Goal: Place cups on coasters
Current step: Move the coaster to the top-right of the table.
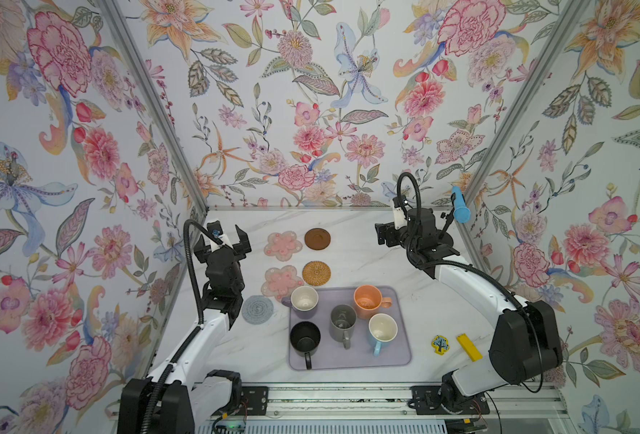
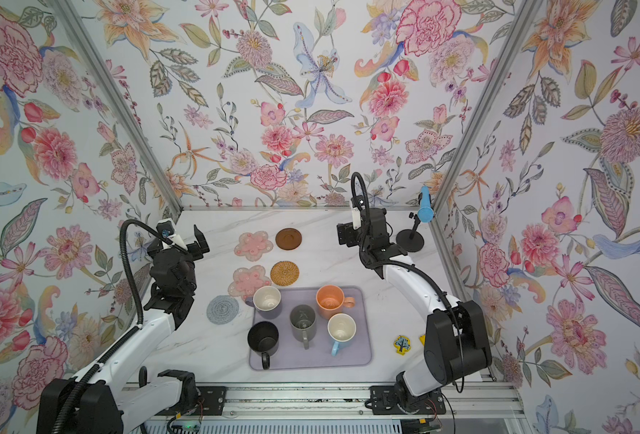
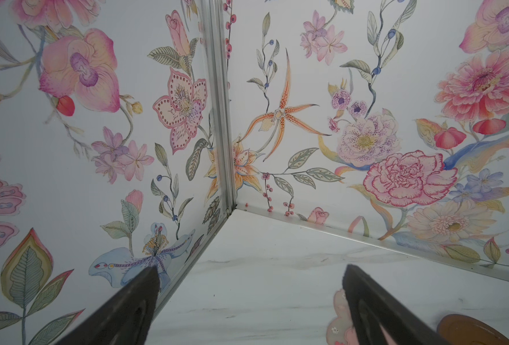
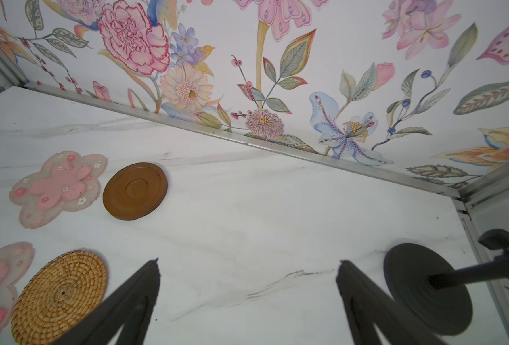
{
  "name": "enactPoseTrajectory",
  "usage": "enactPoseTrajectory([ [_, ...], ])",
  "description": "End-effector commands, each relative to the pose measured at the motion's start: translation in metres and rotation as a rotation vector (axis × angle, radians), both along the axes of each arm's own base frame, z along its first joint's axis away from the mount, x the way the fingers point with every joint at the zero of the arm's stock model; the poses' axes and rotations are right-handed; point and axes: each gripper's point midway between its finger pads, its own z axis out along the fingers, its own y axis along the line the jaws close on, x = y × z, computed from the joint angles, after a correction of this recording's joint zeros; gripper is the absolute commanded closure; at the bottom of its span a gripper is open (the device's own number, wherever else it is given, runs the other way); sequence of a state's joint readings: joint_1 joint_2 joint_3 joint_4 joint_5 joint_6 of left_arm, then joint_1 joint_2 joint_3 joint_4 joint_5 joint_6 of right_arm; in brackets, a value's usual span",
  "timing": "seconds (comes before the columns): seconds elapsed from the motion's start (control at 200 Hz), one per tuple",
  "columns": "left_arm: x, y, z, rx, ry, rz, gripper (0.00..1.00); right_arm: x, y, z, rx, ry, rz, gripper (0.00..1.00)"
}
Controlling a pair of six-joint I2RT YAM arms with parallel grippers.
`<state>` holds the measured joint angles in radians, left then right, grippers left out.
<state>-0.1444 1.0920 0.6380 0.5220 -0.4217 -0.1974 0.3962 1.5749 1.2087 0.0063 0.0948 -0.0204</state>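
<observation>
The left pincer (image 3: 250,283) has its jaws spread wide with nothing between them, and the right pincer (image 4: 247,268) also stands well apart and empty.

All five cups stand upright on the lavender mat (image 1: 348,361): lavender mug (image 1: 303,300), peach mug (image 1: 367,300), grey mug (image 1: 343,321), black mug (image 1: 304,338) and light blue mug (image 1: 382,330). The coasters lie bare on the marble beyond and to the left of the mat: far pink flower (image 1: 284,245), brown disc (image 1: 317,238), rattan round (image 1: 316,273), near pink flower (image 1: 279,282) and knitted round (image 1: 257,309).

A black stand base (image 4: 420,286) sits by the far right corner, near the right pincer, and carries a blue cylinder (image 1: 460,204). A yellow tree-shaped piece (image 1: 440,344) and a yellow block (image 1: 468,346) lie right of the mat.

Both arms are raised. The left pincer points at the far left corner; the right one hangs over bare marble, pointing toward the far wall.

The lavender mug hides the near flower's edge in both top views. The left wrist view cuts off the far flower and brown disc.
</observation>
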Motion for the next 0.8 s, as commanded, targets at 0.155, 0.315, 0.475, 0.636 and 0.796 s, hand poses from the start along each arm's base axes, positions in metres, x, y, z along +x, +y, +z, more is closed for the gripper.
enactPoseTrajectory([
  [0.155, 0.013, -0.002, 0.018, -0.065, 0.065, 0.015, 0.06, 0.009, 0.05, -0.032, -0.035, 0.155, -0.009, 0.16],
  [0.315, 0.014, 0.003, 0.025, -0.068, 0.08, 0.049, 0.09, 0.02, 0.076, -0.058, 0.006, 0.269, -0.005, 0.21],
  [0.475, 0.019, -0.001, 0.025, -0.087, 0.087, 0.033, 0.18, 0.035, 0.094, -0.075, 0.062, 0.363, -0.02, 0.26],
  [0.636, 0.021, -0.003, 0.011, -0.122, 0.109, 0.024, 0.25, 0.043, 0.12, -0.099, 0.083, 0.475, 0.003, 0.34],
  [0.796, 0.029, -0.01, -0.007, -0.145, 0.156, -0.008, 0.27, 0.044, 0.146, -0.12, 0.054, 0.525, 0.033, 0.37],
])
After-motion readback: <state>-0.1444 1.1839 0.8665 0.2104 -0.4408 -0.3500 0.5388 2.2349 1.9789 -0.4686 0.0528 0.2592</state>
